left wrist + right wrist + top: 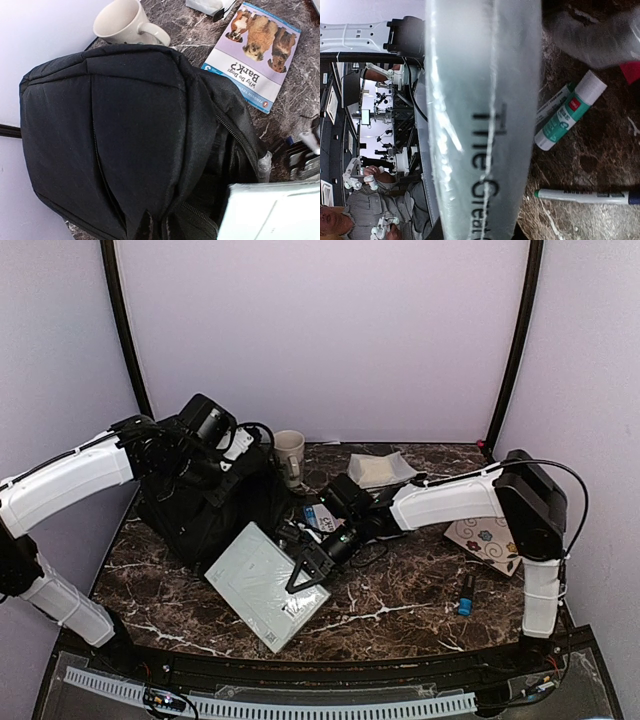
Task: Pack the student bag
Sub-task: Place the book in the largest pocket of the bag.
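From above, the black bag (200, 505) sits left of centre on the counter (400, 612). The left jaws are clenched at its top, and the right jaws grasp a pale book (262, 585) mid-frame. Left wrist: the bag fills the frame, with a mug (122, 22) upper left and a dog booklet (260, 50) upper right. Right wrist: a glue stick (570, 110) and a pen (580, 196) lie at right.
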Action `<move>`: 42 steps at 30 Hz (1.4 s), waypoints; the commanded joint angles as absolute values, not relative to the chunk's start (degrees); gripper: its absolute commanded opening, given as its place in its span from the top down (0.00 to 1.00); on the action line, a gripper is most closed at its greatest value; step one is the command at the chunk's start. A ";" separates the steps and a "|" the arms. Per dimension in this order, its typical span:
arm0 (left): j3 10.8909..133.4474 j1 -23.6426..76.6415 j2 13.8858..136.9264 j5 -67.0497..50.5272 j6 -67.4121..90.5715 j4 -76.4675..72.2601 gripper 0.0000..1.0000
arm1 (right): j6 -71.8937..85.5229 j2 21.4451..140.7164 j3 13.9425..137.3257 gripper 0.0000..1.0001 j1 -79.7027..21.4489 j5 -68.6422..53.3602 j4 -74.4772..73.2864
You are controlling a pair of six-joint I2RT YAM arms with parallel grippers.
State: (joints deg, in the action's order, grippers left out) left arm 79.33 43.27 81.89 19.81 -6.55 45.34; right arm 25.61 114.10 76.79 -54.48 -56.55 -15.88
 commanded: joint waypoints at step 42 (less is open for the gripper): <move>75.64 41.60 74.37 16.74 5.43 52.48 1.00 | 58.04 123.58 93.57 1.00 -58.62 -60.00 8.56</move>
